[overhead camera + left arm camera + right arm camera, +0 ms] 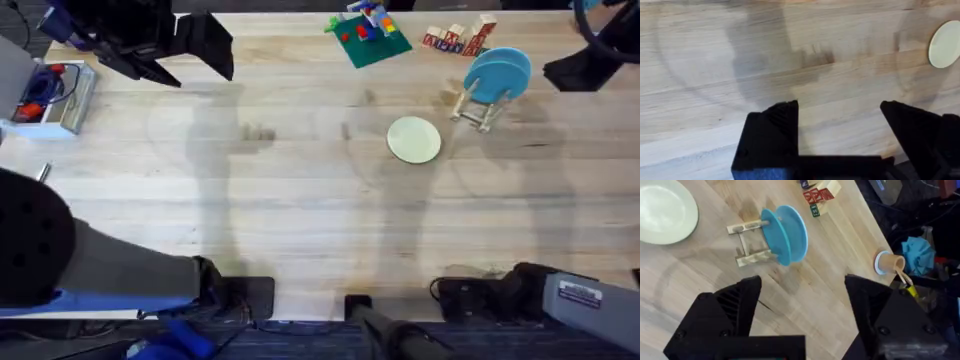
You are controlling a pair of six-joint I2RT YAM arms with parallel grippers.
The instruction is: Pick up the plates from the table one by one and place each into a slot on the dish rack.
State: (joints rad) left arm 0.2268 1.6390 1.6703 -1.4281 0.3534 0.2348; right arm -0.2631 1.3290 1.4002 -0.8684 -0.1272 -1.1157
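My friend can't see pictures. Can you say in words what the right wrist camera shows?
A small wooden dish rack on a wooden table holds two blue plates standing upright. A pale yellow-green plate lies flat beside it, lettered toy blocks sit beyond, and the right gripper hangs open above.

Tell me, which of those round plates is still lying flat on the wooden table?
The pale yellow-green round plastic plate. It lies flat on the plank tabletop, while the blue plates stand upright in the small wooden dish rack.
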